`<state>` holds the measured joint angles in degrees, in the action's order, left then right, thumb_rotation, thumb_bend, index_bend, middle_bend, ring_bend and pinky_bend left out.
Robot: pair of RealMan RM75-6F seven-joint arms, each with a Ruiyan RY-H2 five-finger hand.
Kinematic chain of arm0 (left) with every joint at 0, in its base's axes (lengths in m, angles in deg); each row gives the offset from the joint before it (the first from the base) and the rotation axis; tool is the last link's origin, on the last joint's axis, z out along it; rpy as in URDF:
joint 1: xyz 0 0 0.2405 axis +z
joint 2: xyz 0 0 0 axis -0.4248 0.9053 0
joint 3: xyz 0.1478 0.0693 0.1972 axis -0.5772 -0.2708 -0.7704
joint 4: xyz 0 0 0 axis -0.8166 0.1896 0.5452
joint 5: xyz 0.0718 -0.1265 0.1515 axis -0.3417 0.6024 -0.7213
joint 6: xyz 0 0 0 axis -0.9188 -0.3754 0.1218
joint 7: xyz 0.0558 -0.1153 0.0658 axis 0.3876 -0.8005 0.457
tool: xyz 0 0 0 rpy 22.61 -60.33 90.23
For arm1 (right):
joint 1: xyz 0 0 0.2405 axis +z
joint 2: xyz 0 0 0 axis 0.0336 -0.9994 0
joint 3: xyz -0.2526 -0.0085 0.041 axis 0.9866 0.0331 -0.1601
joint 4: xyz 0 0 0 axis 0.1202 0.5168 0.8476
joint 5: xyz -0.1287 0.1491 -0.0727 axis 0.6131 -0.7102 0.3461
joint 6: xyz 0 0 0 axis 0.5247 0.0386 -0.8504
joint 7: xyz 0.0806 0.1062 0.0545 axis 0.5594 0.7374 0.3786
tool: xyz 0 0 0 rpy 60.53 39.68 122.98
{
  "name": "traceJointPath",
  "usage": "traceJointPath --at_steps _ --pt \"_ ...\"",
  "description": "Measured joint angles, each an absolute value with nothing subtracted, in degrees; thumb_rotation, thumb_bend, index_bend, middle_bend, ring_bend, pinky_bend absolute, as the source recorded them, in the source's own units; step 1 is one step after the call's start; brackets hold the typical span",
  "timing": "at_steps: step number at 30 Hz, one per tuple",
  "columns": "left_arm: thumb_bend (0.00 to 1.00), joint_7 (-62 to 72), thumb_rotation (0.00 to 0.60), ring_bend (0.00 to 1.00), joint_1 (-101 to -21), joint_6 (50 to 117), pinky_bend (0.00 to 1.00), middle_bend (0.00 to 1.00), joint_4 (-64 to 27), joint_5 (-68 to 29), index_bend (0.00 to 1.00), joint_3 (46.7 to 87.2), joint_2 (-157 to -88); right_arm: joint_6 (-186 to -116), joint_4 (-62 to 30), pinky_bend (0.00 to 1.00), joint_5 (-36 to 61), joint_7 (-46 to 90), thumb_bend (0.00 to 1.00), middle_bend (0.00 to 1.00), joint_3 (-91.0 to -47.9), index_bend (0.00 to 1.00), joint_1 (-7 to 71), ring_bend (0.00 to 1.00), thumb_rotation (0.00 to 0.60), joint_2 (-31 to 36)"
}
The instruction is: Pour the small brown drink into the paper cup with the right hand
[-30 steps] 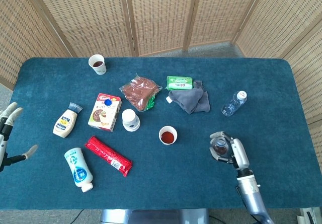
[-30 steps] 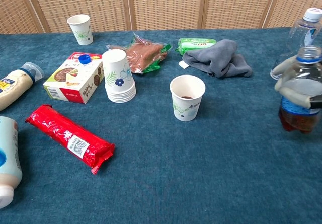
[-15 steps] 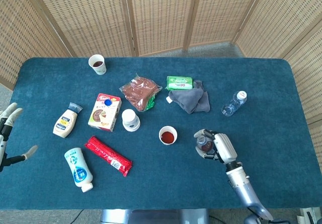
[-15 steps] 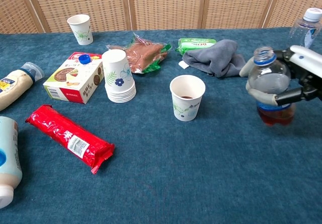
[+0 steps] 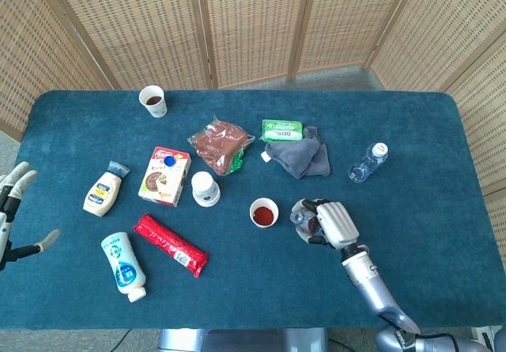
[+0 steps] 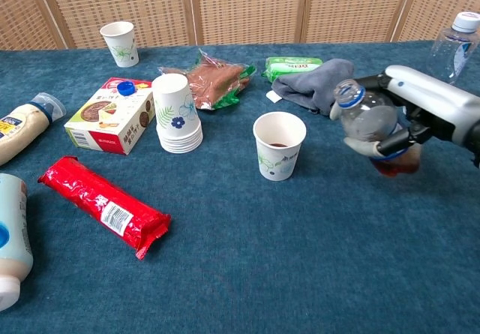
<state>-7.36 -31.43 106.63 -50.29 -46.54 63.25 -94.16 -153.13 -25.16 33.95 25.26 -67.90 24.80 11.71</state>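
The right robot hand (image 6: pixel 409 127) is grasping the small brown drink bottle (image 6: pixel 367 120). A second ago the bottle stood straight up, far off to the side. Now the hand has carried it in close, and the bottle leans over with its open top pointing at the paper cup (image 6: pixel 279 145). The cup stands on the table (image 6: pixel 262 259), just beside the bottle's mouth on the hand's inner side. The brown drink sits low in the bottle, so nothing looks to be coming out yet. I think the pouring is about to start; the bottle needs more tipping, right over the cup. The left robot hand (image 5: pixel 17 210) waits far away with fingers spread, holding nothing.
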Motion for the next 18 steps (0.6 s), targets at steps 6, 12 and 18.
traceJointPath --at_steps 6,12,18 --pt "0.26 -7.95 0.600 0.00 -31.33 106.79 0.00 0.00 -50.14 -46.72 0.00 63.15 -93.98 -151.33 -28.58 0.81 30.73 17.72 0.70 0.60 -69.14 0.41 26.49 0.50 0.600 11.32" --pt "0.26 -8.38 0.600 0.00 -31.33 106.82 0.00 0.00 -49.99 -47.07 0.00 62.99 -93.86 -150.49 -30.04 0.81 28.80 10.97 0.69 0.60 -69.81 0.41 27.87 0.50 0.600 11.08" --pt "0.26 -8.72 0.600 0.00 -31.43 106.52 0.00 0.00 -49.89 -47.01 0.00 62.90 -93.73 -150.16 -31.12 0.81 26.11 4.04 0.69 0.60 -70.57 0.41 29.32 0.50 0.600 11.72"
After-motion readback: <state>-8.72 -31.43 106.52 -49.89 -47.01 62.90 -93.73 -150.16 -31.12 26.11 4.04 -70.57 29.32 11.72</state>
